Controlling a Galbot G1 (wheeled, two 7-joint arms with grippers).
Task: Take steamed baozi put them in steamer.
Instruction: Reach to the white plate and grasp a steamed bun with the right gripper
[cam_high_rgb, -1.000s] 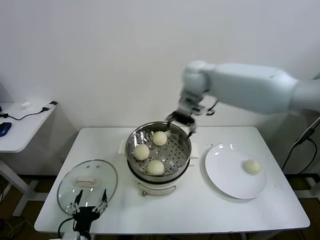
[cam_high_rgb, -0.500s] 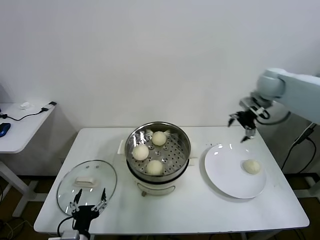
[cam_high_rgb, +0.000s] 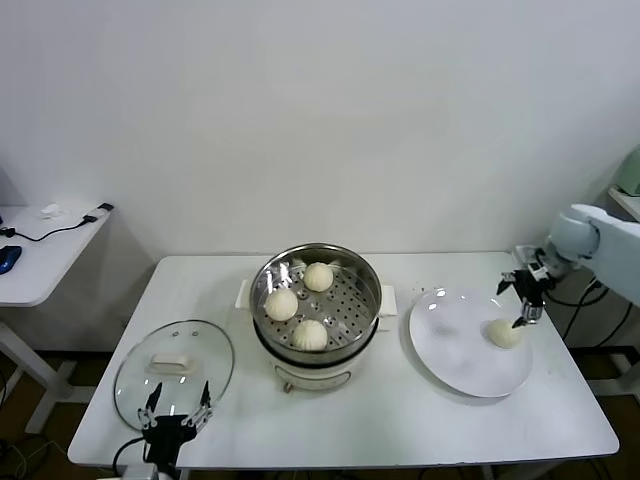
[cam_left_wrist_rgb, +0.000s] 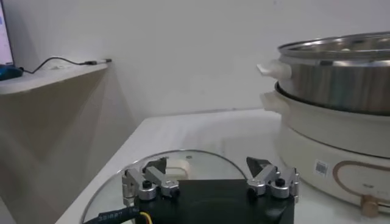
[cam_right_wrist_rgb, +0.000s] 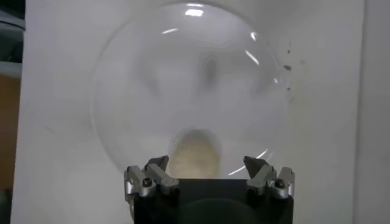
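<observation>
The right claw (cam_high_rgb: 524, 297), spread wide and empty, hovers just above the last steamed baozi (cam_high_rgb: 504, 333) on the plate (cam_high_rgb: 450, 350). Three others sit in the steamer (cam_high_rgb: 316, 300), well away. The left claw (cam_high_rgb: 177, 411) waits wide beside the lid (cam_high_rgb: 174, 362).

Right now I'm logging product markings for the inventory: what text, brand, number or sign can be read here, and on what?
None can be read.
Sticker on the steamer base: barcode-like print, too small to read.
Glass lid, plate, baozi: no markings visible.
</observation>
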